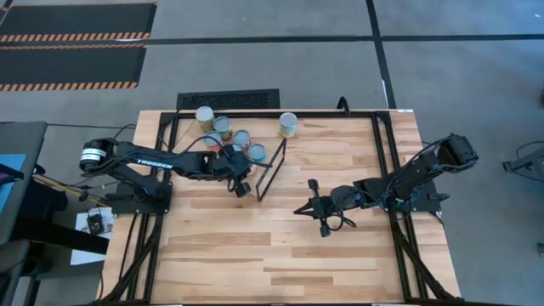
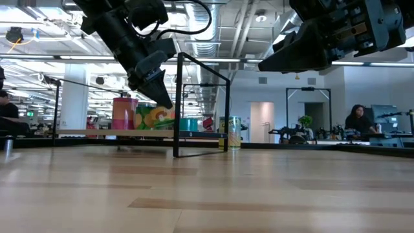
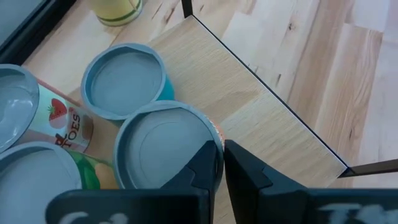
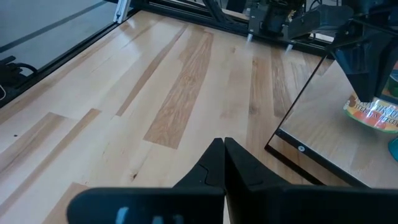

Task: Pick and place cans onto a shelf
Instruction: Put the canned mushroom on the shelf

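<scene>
Several cans stand upright in a cluster on the light plywood shelf (image 3: 249, 93) at the table's far left. Among them are a blue one (image 3: 124, 78), an orange-rimmed one (image 3: 163, 149) and a tomato-label one (image 3: 62, 121). A yellow-green can (image 1: 288, 125) stands apart on the table, beyond the shelf's black frame (image 1: 272, 166). My left gripper (image 3: 222, 163) is shut, pointing down over the rim of the orange-rimmed can; it also shows in the low view (image 2: 162, 97). My right gripper (image 4: 222, 152) is shut and empty, above the bare table at mid-right (image 1: 323, 212). My left gripper's shut fingertips (image 3: 211, 158) stand from above at the rim of the orange-rimmed can (image 3: 208, 134), on the side toward the shelf's bare part. I cannot tell whether they touch it. The can stands upright on the shelf.
The shelf's thin black frame (image 2: 200, 103) rises upright just right of my left gripper. Black rails (image 1: 382, 161) run along the table's edges. Bare tabletop (image 1: 280, 255) lies toward the near edge. People sit in the room beyond the table (image 2: 356, 120).
</scene>
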Motion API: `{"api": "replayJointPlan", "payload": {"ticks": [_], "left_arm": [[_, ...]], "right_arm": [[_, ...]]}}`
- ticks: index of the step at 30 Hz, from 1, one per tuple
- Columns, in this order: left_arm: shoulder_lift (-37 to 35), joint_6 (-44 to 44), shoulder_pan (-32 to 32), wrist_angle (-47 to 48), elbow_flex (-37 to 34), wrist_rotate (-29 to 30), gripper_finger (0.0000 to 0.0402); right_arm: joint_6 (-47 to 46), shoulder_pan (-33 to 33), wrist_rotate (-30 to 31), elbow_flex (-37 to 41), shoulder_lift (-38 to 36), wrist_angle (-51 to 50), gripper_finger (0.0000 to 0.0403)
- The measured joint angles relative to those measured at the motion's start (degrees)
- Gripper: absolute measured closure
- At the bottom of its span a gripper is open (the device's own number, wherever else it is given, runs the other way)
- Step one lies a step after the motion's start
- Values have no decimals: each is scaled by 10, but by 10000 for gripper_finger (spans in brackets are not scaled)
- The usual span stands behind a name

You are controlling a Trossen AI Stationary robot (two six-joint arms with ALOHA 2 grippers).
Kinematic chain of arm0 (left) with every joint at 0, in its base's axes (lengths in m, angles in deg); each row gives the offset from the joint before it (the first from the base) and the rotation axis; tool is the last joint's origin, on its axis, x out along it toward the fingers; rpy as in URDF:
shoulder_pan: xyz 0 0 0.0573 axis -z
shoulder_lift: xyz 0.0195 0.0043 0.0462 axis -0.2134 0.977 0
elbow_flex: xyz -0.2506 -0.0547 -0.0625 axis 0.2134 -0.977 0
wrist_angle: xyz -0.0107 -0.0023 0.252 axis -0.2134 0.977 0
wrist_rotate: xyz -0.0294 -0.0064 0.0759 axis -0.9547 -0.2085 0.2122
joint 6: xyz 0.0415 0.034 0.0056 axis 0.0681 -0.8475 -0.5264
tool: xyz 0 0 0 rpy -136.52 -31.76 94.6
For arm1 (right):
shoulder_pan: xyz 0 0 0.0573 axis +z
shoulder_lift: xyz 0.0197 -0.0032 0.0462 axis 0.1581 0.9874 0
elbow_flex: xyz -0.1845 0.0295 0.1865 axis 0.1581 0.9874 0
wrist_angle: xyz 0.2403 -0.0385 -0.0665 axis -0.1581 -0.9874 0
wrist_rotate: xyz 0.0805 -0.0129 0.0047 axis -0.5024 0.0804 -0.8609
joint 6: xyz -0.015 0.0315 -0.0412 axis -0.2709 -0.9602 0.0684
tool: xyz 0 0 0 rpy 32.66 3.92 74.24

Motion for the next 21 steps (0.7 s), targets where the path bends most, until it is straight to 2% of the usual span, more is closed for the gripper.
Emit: {"api": "replayJointPlan", "payload": {"ticks": [16, 21], "left_arm": [[0, 1, 0, 10, 0, -5, 383], [19, 2, 1, 10, 1, -17, 383]], "right_arm": [[0, 0, 0, 0, 0, 0, 391], [0, 0, 0, 0, 0, 0, 391]]}}
